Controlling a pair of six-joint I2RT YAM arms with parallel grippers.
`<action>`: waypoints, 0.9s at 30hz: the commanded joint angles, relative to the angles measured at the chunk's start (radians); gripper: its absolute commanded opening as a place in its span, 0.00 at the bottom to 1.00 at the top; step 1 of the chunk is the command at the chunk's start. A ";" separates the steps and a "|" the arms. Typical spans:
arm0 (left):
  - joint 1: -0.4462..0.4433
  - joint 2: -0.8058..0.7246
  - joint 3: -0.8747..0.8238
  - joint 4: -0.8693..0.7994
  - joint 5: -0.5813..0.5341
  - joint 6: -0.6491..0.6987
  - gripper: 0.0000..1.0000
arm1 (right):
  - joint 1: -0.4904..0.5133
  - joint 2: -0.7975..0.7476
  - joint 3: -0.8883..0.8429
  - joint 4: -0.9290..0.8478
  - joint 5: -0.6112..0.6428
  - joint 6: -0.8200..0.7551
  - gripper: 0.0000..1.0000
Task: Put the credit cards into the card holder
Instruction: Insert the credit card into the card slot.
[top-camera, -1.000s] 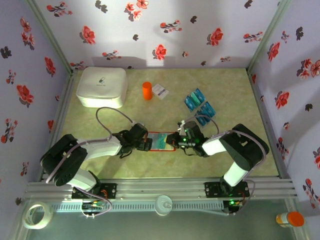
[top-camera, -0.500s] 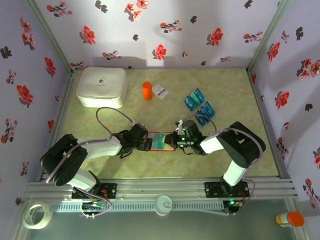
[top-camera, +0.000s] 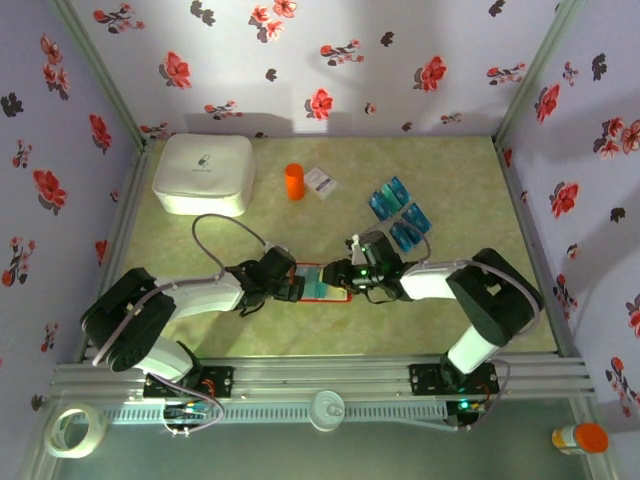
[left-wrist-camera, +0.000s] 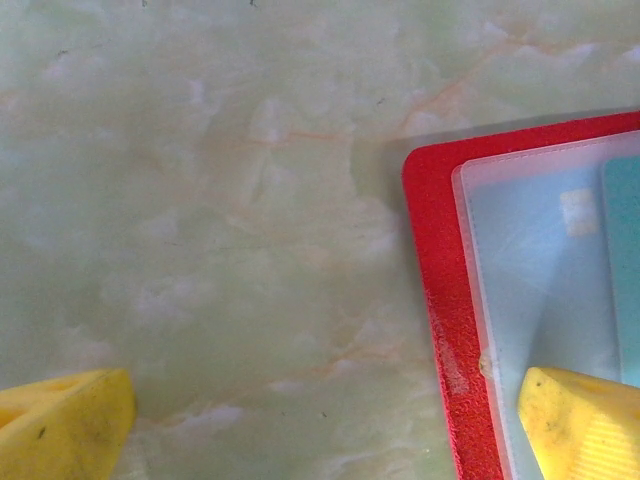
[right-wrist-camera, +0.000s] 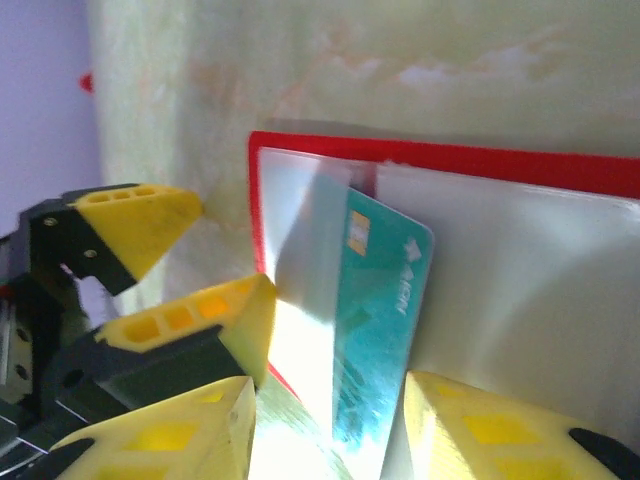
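The table (top-camera: 250, 335) has a pale green marbled top, and its far corners are cut off by the flowered walls. At its back left sits a white box (top-camera: 202, 173) with rounded corners; the mark on its lid is too small to read.

The two arms meet near the middle of the table. From above, they cover both ends of the open red wallet (top-camera: 320, 283), which lies flat between them.

The left gripper (left-wrist-camera: 320, 425) is spread wide. One yellow fingertip is over bare table and the other is over the wallet's clear pocket near its corner. The left wrist view cuts off the rest of the wallet. A pale card shows faintly under the plastic.

The right gripper (right-wrist-camera: 330, 430) has its jaws parted, with space between them. A teal card (right-wrist-camera: 385, 310) lies nearly flat on the wallet there, its left long side under the clear pocket. Glare washes out its lower end, so I cannot tell whether it touches a finger or how deep it sits.

The loose cards (top-camera: 388, 200), blue and teal, lie in overlapping groups at the back right, well apart from the wallet. They are too bunched to count.

An orange cylinder (top-camera: 293, 181) stands upright near the box. A white paper card (top-camera: 320, 181) lies just beside the cylinder, its print unreadable.
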 joint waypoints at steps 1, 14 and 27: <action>0.001 0.057 -0.032 -0.016 0.020 -0.009 1.00 | -0.009 -0.067 0.050 -0.294 0.081 -0.133 0.44; 0.003 0.060 -0.032 -0.008 0.020 -0.008 1.00 | 0.030 0.029 0.218 -0.395 0.103 -0.183 0.06; 0.001 0.060 -0.028 -0.007 0.018 -0.003 1.00 | 0.083 0.176 0.329 -0.456 0.155 -0.201 0.01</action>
